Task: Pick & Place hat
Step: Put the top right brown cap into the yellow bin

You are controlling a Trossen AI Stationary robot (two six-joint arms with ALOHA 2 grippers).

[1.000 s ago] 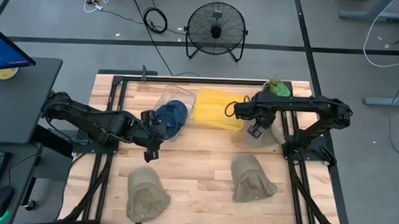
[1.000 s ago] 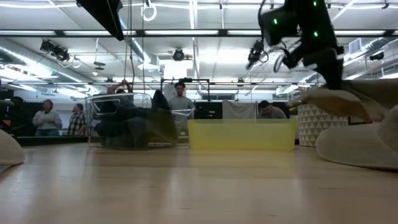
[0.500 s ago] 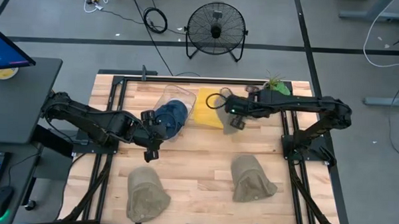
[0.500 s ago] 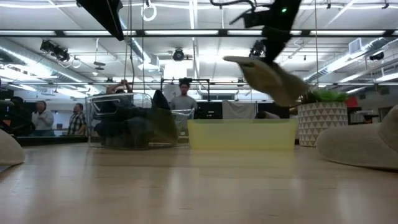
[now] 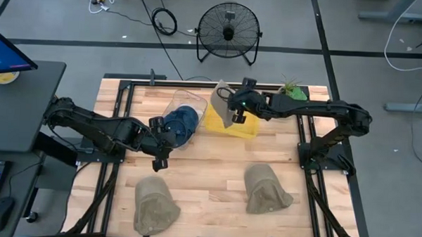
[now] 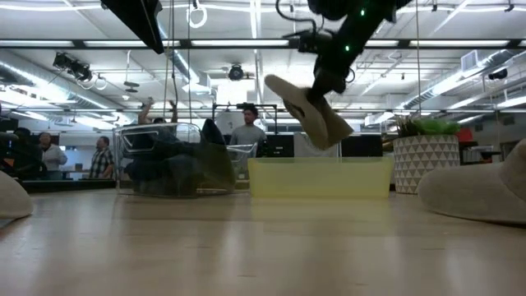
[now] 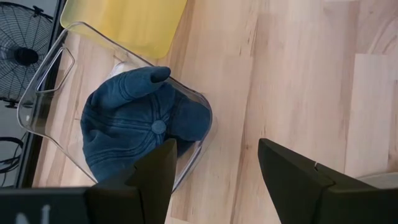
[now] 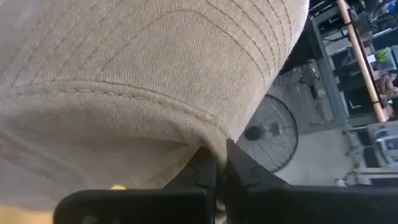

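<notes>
A tan hat hangs in the air over the yellow bin, at the table's far middle. My right gripper is shut on it; in the low view the hat dangles under the gripper. It fills the right wrist view. My left gripper waits open at the left, just short of the clear bin, which holds a blue cap. The same cap shows past the left gripper. My right gripper holds the tan hat by its stitched edge, pinched between the two fingers. The hat is lifted clear, tilted, and hangs below the gripper above the yellow bin.
Two more tan hats lie on the table's near half, one left and one right. A potted plant stands at the far right corner. A fan stands on the floor beyond the far edge. Bare wood lies between the bins and the near hats.
My right gripper has swung from the table's right side toward the left and the far edge, staying shut on the tan hat. The hat has travelled with it, lifted clear, and now hangs tilted over the yellow bin.
</notes>
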